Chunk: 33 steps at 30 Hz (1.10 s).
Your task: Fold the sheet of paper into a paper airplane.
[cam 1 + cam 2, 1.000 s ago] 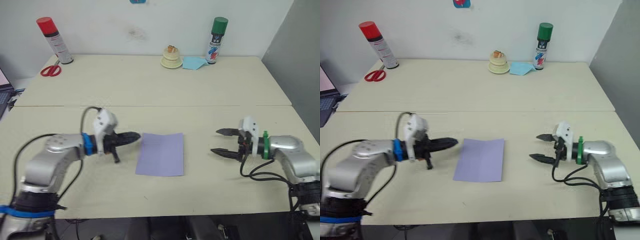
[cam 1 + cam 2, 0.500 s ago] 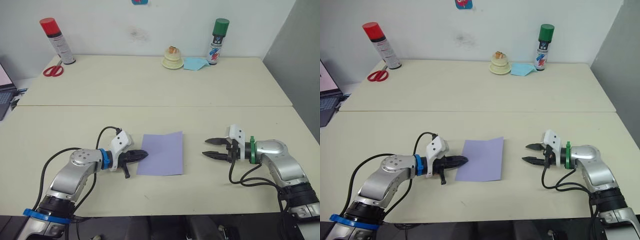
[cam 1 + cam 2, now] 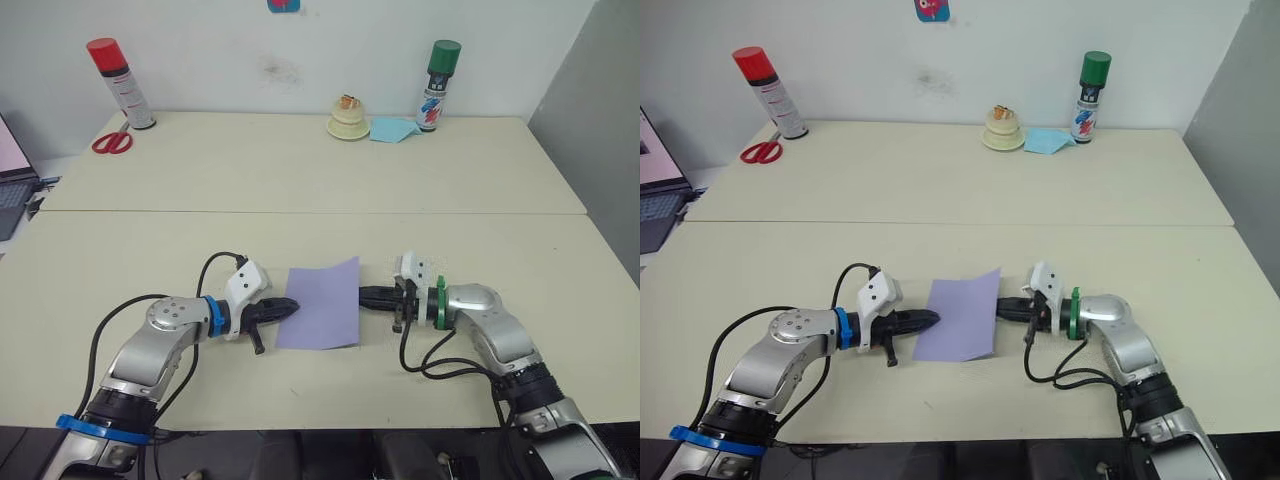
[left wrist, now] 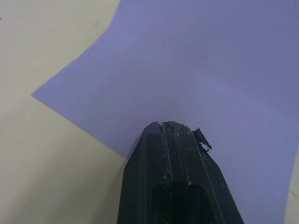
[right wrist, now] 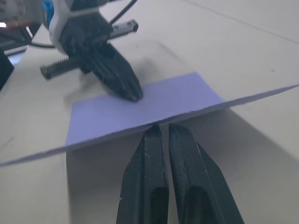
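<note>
Pincers [image 3: 366, 297] [image 3: 288, 307], both closed, touch paper [image 3: 322, 302] edges.

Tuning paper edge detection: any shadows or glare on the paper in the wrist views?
Right wrist view: the paper has no glare; its lifted edge throws a broad shadow on the table around the right gripper. Left wrist view: no glare, just soft shading on the paper next to the left gripper.

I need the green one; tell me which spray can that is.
The green-capped spray can at the table's far right, beside the light-blue paper; the red-capped spray can stands far left.
</note>
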{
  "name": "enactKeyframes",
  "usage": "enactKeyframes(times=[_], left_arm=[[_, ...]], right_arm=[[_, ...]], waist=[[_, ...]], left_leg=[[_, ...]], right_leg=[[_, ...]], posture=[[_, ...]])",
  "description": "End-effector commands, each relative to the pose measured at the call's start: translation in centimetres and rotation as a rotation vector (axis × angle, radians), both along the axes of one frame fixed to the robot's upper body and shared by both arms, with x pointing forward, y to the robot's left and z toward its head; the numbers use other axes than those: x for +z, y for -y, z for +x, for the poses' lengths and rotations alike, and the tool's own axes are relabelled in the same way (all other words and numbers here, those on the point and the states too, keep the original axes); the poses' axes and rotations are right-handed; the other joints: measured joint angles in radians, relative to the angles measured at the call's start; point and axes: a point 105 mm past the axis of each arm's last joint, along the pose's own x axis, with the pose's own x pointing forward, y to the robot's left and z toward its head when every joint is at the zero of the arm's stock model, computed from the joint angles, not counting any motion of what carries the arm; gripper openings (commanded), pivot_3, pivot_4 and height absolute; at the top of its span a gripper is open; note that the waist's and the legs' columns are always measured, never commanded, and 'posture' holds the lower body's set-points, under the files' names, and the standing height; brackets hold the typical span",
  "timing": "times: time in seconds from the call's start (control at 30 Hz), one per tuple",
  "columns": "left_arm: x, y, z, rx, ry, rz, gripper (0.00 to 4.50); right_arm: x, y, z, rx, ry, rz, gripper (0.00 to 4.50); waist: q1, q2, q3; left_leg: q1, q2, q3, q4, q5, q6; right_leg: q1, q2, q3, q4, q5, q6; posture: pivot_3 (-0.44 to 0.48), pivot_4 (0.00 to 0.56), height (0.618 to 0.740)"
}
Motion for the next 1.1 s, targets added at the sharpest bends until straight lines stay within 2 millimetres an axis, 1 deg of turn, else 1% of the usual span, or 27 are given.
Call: enactKeyframes(times=[0.03,0.17,0.27,0.43,0.57,0.77,0.93,1.1], left_arm=[[-2.0,-1.5,-0.5,0.045,-0.086,0.071,0.00],[-2.0,-1.6,-0.7,0.043,-0.088,0.070,0.00],[-2.0,-1.7,-0.8,0.041,-0.094,0.073,0.00],[-2.1,-1.8,-1.1,0.039,-0.106,0.078,0.00],[-2.1,-1.9,-1.3,0.040,-0.111,0.083,0.00],[-1.9,-2.4,-1.3,0.053,-0.112,0.086,0.00],[-1.4,-3.6,-0.7,0.104,-0.108,0.075,0.00],[0.4,-5.3,0.0,0.173,-0.100,0.022,0.00]], right_arm=[[1.9,-1.1,0.3,0.008,0.047,0.075,0.26],[2.1,-2.4,0.4,0.017,0.040,0.112,0.26],[1.8,-3.4,0.5,0.024,0.051,0.109,0.26],[0.5,-4.9,0.7,0.036,0.082,0.049,0.26],[-0.4,-5.6,0.6,0.059,0.107,0.004,0.26],[-1.2,-6.0,0.8,0.061,0.136,-0.038,0.26],[-1.8,-6.5,0.8,0.080,0.139,-0.056,0.26],[-2.2,-6.8,0.7,0.094,0.153,-0.080,0.26]], waist=[[0.000,0.000,0.000],[-0.004,0.001,-0.001],[-0.005,0.001,-0.001],[-0.007,0.001,-0.001],[-0.007,0.001,-0.002],[-0.009,0.001,-0.002],[-0.012,0.001,-0.002],[-0.015,0.001,-0.002]], left_leg=[[0.000,0.000,0.000,0.000,0.000,0.000],[0.000,0.000,0.000,0.000,0.000,0.000],[0.000,0.000,0.000,0.000,0.000,0.000],[0.000,0.001,0.001,-0.001,0.000,0.000],[0.000,0.001,0.001,-0.001,0.000,0.000],[0.000,0.001,0.001,-0.001,0.000,0.000],[0.001,0.002,0.000,-0.002,0.000,0.000],[0.001,0.002,0.000,-0.002,0.000,0.000]], right_leg=[[0.000,0.000,0.000,0.000,0.000,0.000],[0.000,0.000,0.000,0.000,0.000,0.000],[0.000,0.001,0.000,0.000,0.000,0.000],[-0.001,0.001,0.001,0.000,0.000,0.000],[-0.001,0.001,0.001,0.000,0.000,0.000],[-0.002,0.001,0.001,0.000,0.000,0.000],[-0.002,0.001,0.001,0.000,0.000,0.000],[-0.002,0.001,0.001,0.001,0.000,0.000]], posture=[[0.000,0.150,0.737],[0.000,0.150,0.737],[0.000,0.150,0.737],[0.000,0.150,0.737],[0.000,0.150,0.737],[0.000,0.150,0.737],[0.000,0.150,0.737],[0.000,0.150,0.737]])
